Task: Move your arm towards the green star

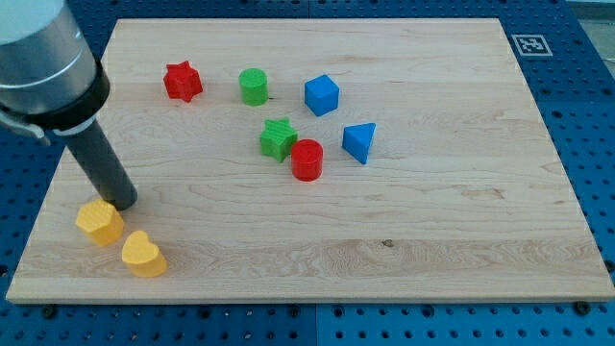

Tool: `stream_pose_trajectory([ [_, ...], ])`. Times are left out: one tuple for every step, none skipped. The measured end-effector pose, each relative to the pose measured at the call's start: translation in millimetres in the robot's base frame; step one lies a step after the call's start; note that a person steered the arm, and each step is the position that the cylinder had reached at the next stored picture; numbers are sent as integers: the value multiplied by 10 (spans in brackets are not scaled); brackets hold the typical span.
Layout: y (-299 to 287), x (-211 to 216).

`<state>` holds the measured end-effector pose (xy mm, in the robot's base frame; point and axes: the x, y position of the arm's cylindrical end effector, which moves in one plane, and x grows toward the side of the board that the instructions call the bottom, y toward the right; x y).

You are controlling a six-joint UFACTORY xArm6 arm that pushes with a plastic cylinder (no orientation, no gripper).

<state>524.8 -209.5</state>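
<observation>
I'm on my tip (pixel 123 204), a bare rod with no claw to open or close, sitting near the board's lower-left corner. Just beside it, touching or nearly so, is a yellow block (pixel 100 222); a yellow heart (pixel 143 254) lies a little further toward the view's bottom. I'd steer up and right across bare wood, leaving both yellows undisturbed. The green star (pixel 278 138) sits well apart that way, the red cylinder (pixel 307 160) just beside it, so I'd ease in from its near side.
</observation>
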Motion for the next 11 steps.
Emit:
stream_pose_trajectory([
  [0, 98],
  [0, 76],
  [184, -183],
  [562, -183],
  [841, -154],
  [841, -154],
  [950, -515],
  [1067, -873],
  [1122, -933],
  [1480, -939],
  [1739, -848],
])
